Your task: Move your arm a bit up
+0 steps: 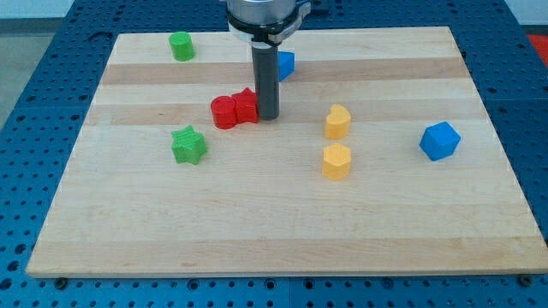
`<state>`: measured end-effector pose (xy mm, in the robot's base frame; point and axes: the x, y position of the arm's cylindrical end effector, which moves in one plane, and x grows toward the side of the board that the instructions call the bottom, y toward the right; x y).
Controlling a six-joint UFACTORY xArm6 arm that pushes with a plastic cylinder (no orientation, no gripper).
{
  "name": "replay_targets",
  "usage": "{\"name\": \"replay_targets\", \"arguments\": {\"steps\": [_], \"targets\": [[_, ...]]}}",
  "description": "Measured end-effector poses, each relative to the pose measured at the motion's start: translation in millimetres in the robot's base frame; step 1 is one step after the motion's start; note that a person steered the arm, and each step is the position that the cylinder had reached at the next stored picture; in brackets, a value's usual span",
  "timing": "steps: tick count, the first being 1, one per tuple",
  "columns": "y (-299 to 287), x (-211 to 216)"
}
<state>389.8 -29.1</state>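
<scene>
Wooden board [282, 231] on blue pegboard [34, 51]

A pale wooden board [282, 239] made of glued planks fills nearly the whole view, its grain running left to right in lighter and darker bands. Around it on every side sits a blue perforated metal base plate [34, 51], dotted with rows of small holes. Light is even and soft, shadows short and faint.

Bright, even overhead light; soft short shadows under blocks; sharp focus, no glare/blur.
</scene>
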Motion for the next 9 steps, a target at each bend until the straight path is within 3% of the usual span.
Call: {"name": "replay_targets", "arguments": {"steps": [4, 7, 9], "targets": [[35.3, -1.7], [35.3, -41.3], [40.1, -41.4]]}}
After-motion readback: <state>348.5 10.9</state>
